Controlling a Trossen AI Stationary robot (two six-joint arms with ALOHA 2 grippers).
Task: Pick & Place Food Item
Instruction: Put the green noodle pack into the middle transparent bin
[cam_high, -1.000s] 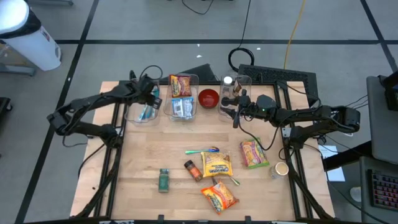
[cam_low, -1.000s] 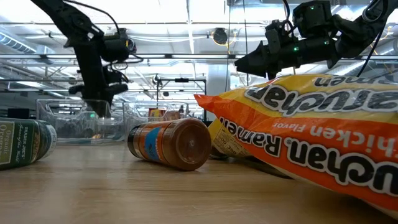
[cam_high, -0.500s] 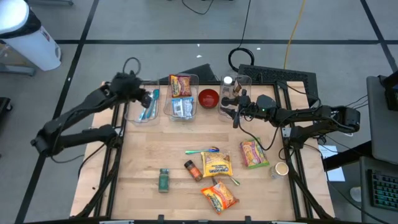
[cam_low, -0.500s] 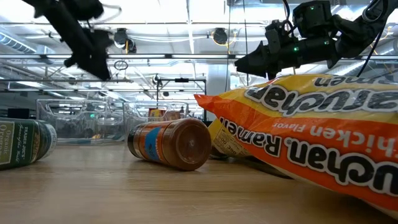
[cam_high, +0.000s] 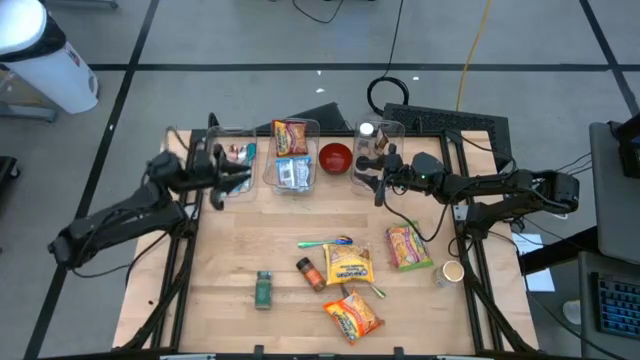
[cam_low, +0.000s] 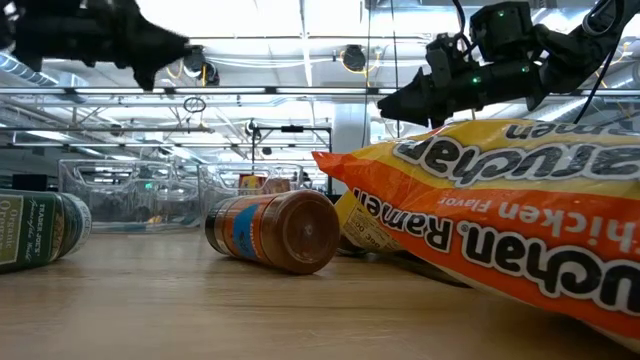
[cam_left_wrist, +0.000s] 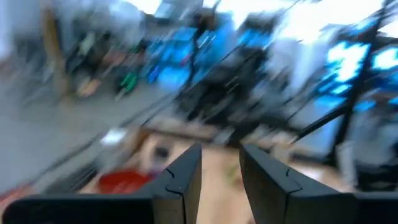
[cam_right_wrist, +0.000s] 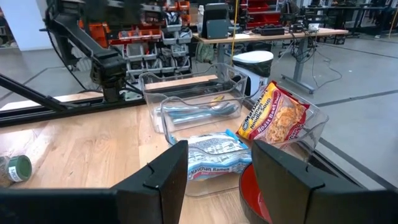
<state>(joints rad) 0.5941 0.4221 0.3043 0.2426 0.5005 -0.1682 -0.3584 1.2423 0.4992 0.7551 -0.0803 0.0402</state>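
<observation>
Three ramen packs lie flat on the wooden table: one (cam_high: 348, 265) in the middle, one (cam_high: 352, 315) near the front edge, one (cam_high: 407, 247) to the right. A brown spice jar (cam_high: 310, 273) and a green one (cam_high: 263, 290) lie on their sides. Two more packs (cam_high: 291, 135) (cam_high: 292, 172) sit in the middle clear bin (cam_right_wrist: 311, 127). My left gripper (cam_high: 232, 180) hangs open and level in front of the left clear bin (cam_high: 228, 150), nothing between its fingers (cam_left_wrist: 186, 174). My right gripper (cam_high: 362, 178) hangs open and level beside the red bowl (cam_high: 335, 157).
The left bin holds spoons (cam_right_wrist: 196, 112). A third clear bin (cam_high: 380, 138) with a small bottle stands at the back right. A spoon (cam_high: 325, 242) lies mid-table. A small cup (cam_high: 453, 271) stands at the right edge. Bare wood lies at the table's left and near left.
My left gripper has risen out of the left bin and drawn back toward the table's left and near side. It has tipped from pointing down into the bin to pointing level across the table. My right arm has kept still.
</observation>
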